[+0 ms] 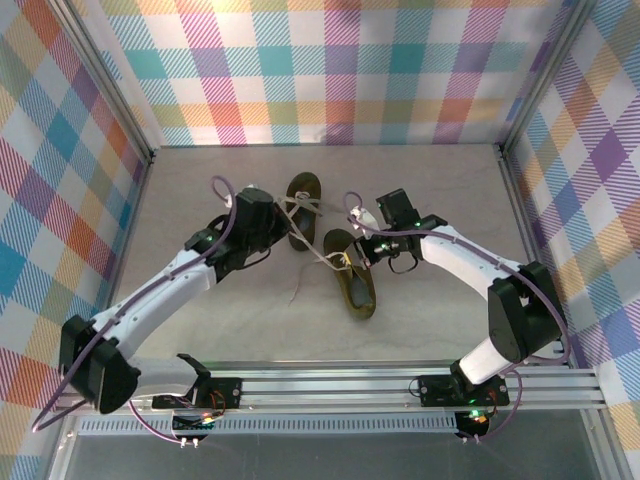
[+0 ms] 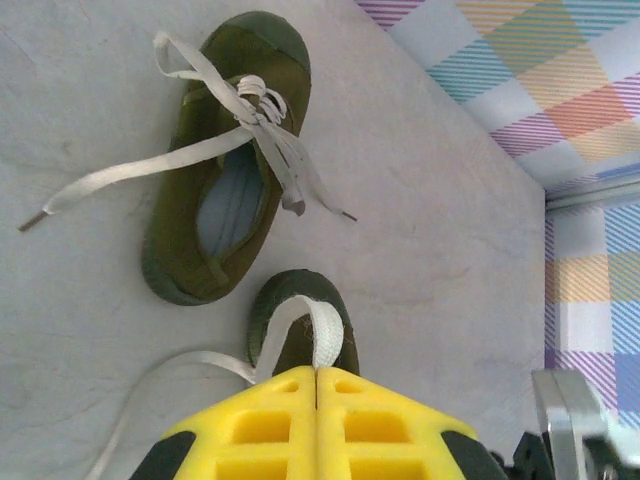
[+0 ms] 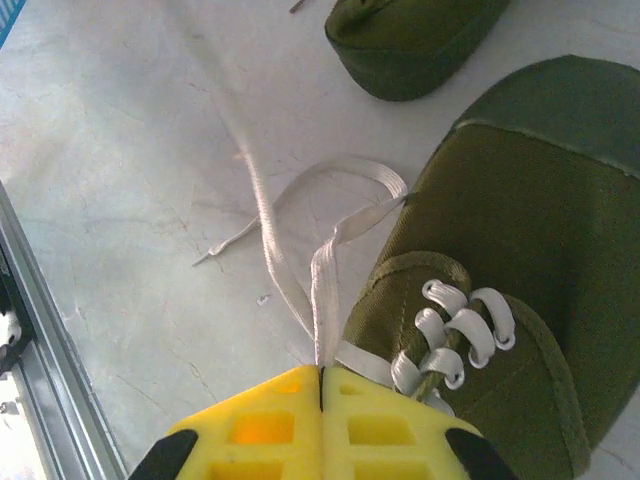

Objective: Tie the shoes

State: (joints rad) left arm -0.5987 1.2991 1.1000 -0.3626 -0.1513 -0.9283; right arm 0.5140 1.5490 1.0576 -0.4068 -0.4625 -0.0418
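Two dark olive shoes lie on the grey table. The far shoe [image 1: 303, 200] [image 2: 225, 160] has loose pale laces [image 2: 265, 115] spread across it. The near shoe [image 1: 354, 280] [image 3: 520, 260] points its toe [image 2: 300, 315] toward the far one. My left gripper [image 1: 286, 232] [image 2: 318, 370] is shut on a loop of pale lace [image 2: 328, 335] that arches over the near shoe's toe. My right gripper [image 1: 353, 257] [image 3: 321, 368] is shut on a lace strand [image 3: 322, 290] beside the near shoe's eyelets [image 3: 455, 335]. Another strand [image 3: 262, 215] runs away across the table.
A loose lace end [image 1: 298, 288] trails on the table left of the near shoe. Plaid walls [image 1: 330, 70] enclose the table on three sides. A metal rail [image 1: 400, 385] [image 3: 35, 340] runs along the near edge.
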